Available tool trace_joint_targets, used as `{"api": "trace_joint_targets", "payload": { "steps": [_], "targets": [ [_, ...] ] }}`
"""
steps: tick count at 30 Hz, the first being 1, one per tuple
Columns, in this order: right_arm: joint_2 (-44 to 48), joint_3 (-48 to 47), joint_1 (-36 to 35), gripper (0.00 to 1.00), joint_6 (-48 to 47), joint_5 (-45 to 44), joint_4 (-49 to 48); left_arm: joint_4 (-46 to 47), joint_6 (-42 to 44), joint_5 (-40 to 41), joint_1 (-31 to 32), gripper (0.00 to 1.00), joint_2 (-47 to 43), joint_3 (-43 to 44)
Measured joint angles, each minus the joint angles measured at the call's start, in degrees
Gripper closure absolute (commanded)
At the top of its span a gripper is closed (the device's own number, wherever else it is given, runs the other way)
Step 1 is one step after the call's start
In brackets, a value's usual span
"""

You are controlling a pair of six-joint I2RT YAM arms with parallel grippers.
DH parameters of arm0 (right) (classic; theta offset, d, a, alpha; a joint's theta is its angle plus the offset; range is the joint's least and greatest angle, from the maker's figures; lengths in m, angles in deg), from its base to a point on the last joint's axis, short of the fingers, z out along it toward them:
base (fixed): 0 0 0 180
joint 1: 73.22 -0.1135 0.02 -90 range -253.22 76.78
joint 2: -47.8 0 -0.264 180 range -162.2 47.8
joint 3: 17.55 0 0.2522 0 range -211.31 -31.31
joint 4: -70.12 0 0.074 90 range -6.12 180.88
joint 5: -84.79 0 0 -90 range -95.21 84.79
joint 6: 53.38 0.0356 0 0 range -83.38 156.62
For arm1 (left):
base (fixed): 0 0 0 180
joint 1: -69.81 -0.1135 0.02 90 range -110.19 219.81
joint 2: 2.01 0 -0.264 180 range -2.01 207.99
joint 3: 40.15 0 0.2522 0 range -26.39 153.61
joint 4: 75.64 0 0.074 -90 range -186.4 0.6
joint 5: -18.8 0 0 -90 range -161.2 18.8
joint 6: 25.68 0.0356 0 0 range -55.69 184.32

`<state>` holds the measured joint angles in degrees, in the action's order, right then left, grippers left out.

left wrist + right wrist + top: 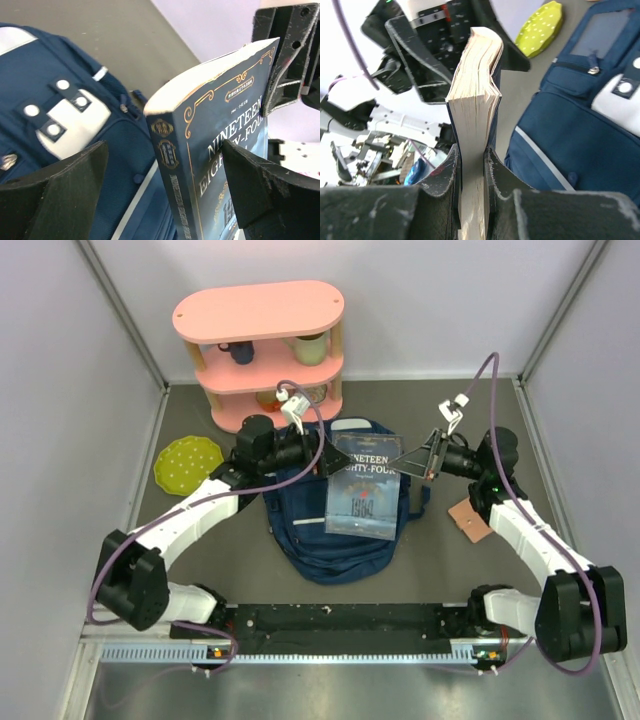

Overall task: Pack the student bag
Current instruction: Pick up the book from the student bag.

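The student bag (335,535) is a navy backpack lying flat in the middle of the table, its white patch (75,117) facing up. Above it hangs a dark blue paperback, "Nineteen Eighty-Four" (365,485). My right gripper (418,455) is shut on the book's page edge (475,95), with both fingers pressed against the covers. My left gripper (322,455) stands wide open at the book's spine side. In the left wrist view the spine (175,165) sits between the spread fingers (55,195) without being pinched. The bag (580,130) lies under the book.
A pink two-tier shelf (262,350) holding cups stands at the back, just behind the bag. A yellow-green dotted plate (188,462) lies at the left. A small brown flat object (468,520) rests on the table at the right. Grey walls close both sides.
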<state>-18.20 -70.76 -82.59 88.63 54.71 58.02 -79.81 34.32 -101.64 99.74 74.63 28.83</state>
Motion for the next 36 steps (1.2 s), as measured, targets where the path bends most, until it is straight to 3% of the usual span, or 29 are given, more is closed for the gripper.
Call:
{"api": "trace_joint_targets", "payload": {
  "steps": [3, 6, 13, 18, 21, 22, 23, 24, 25, 27, 30, 36],
  "targets": [
    [0.0, 0.0, 0.0, 1.00, 2.8, 3.5, -5.1, 5.4, -2.2, -6.0, -0.3, 0.02, 2.1, -0.6],
    [0.0, 0.0, 0.0, 1.00, 3.9, 6.1, -8.0, 10.2, -4.8, -11.2, -0.5, 0.09, 3.9, -0.7],
    [-1.9, -2.6, 0.0, 1.00, 3.6, 11.7, -9.6, 19.3, -10.2, -21.7, -0.5, 0.49, 6.0, -0.7],
    [-5.3, -6.3, 0.0, 1.00, -1.5, 12.1, -4.3, 22.3, -12.0, -24.4, -0.6, 0.92, 6.3, -0.7],
    [-7.2, -9.7, 0.0, 0.98, -7.0, 10.3, 3.6, 21.9, -11.6, -22.7, -1.0, 1.00, 6.2, -0.7],
    [-7.6, -11.0, -0.1, 0.95, -8.7, 9.2, 6.4, 21.1, -11.3, -21.9, -1.1, 1.00, 6.0, -0.7],
    [-7.8, -11.8, -0.3, 0.83, -10.3, 7.7, 9.1, 19.9, -10.8, -20.8, -1.2, 1.00, 5.6, -0.8],
    [-7.9, -12.4, -0.5, 0.70, -11.7, 6.1, 11.6, 18.5, -10.3, -19.5, -1.2, 1.00, 5.1, -0.9],
    [-7.9, -12.9, -0.8, 0.48, -12.7, 4.0, 14.1, 16.7, -9.7, -18.1, -1.2, 1.00, 4.3, -1.0],
    [-7.7, -13.2, -1.2, 0.25, -13.0, -1.2, 17.8, 13.3, -8.5, -14.3, -0.9, 1.00, 2.5, -1.3],
    [-6.0, -12.5, -0.5, 0.17, -12.8, -11.0, 22.2, 7.5, -7.7, -6.3, -1.4, 1.00, -2.3, -4.1],
    [4.5, -1.6, -0.3, 0.16, -7.0, -20.6, 22.1, 3.1, -12.7, 9.1, -5.2, 1.00, -12.4, -11.0]
  ]
}}
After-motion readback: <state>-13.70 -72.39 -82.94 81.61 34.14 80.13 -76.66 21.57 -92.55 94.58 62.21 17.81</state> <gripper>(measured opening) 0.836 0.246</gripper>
